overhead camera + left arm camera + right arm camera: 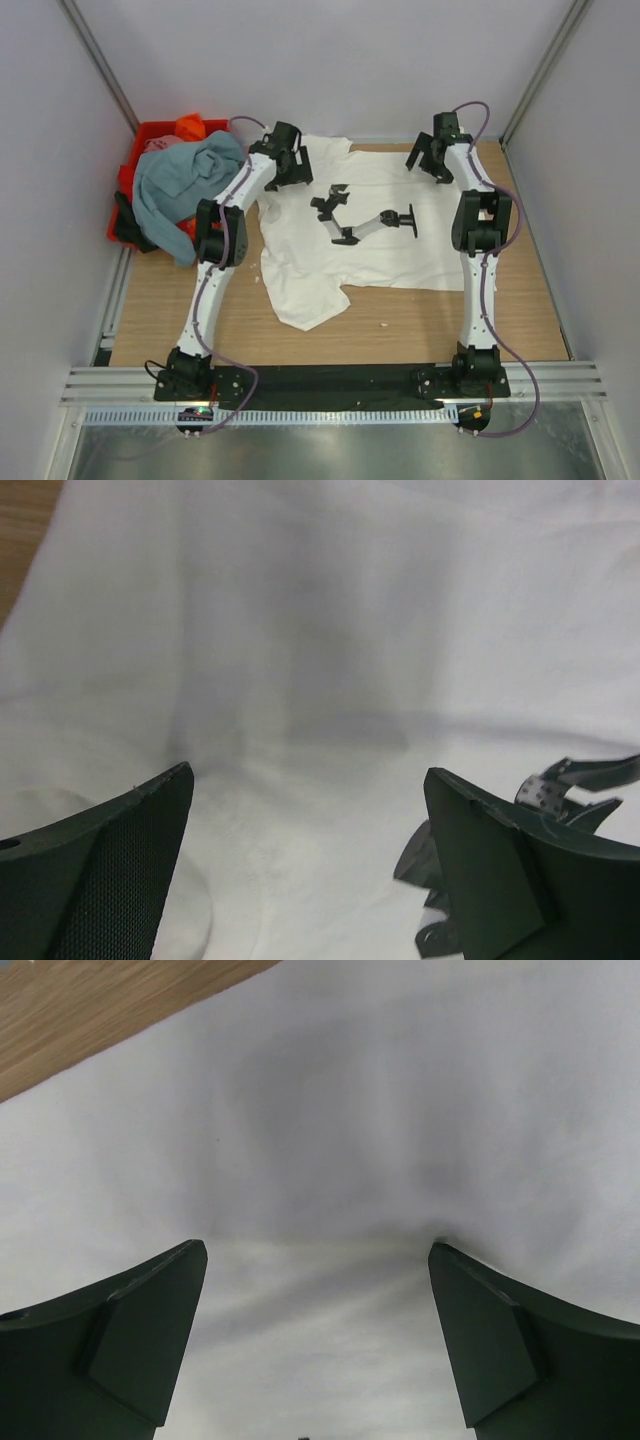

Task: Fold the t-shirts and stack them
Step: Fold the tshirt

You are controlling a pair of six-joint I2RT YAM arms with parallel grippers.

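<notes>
On worktop (420,325), white t-shirt (300,270) lies flat at centre. Its long axis looks 9–3, with sleeves at 11 and 7, so the collar is probably toward 9. other shirts (185,180) are heaped in red crate (150,135) at 10. left hand (290,160) at 11 and right hand (430,155) at 1 are both spread wide and empty. Risk: an uneven pinch skews the fold, and the rumpled 7 o'clock sleeve gets trapped.

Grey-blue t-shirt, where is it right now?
In the top view, the dusty grey-blue cloth t-shirt drapes over the red plastic crate at the far left, beside the left arm.

place: probably a robot lab cell | cues: white panel walls (330,60), aluminium rail (560,378), wooden tabletop (400,325)
</notes>
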